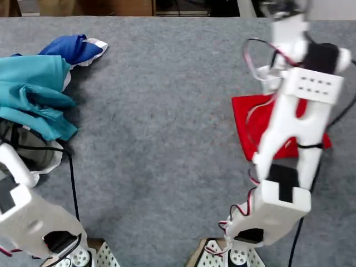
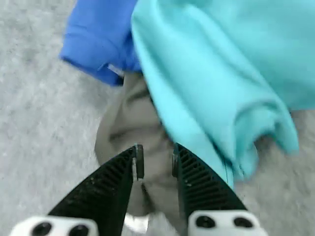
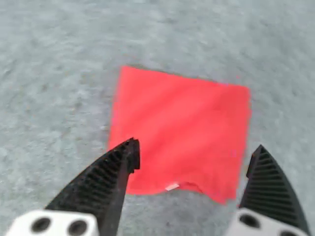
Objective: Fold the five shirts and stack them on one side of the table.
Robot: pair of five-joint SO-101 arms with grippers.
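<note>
— Where are the shirts found?
— A folded red shirt [image 3: 182,123] is laid flat on the table [image 1: 167,111], to the right. A teal shirt [image 2: 221,73], blue shirt [image 2: 98,34] and grey shirt [image 2: 128,123] are heaped at the left (teal uppermost).
— And the grippers?
— The right gripper [image 3: 195,150] is spread wide over the red shirt. The left gripper [image 2: 156,161] is seen narrowly parted above the grey shirt.

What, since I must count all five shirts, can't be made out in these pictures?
- High view: the right arm covers much of the red shirt.
- High view: the teal shirt overlies the pile, which the picture's left edge cuts; the count of shirts there is unclear.
- Left wrist view: the grey shirt lies partly under the teal shirt, blurred.
</note>
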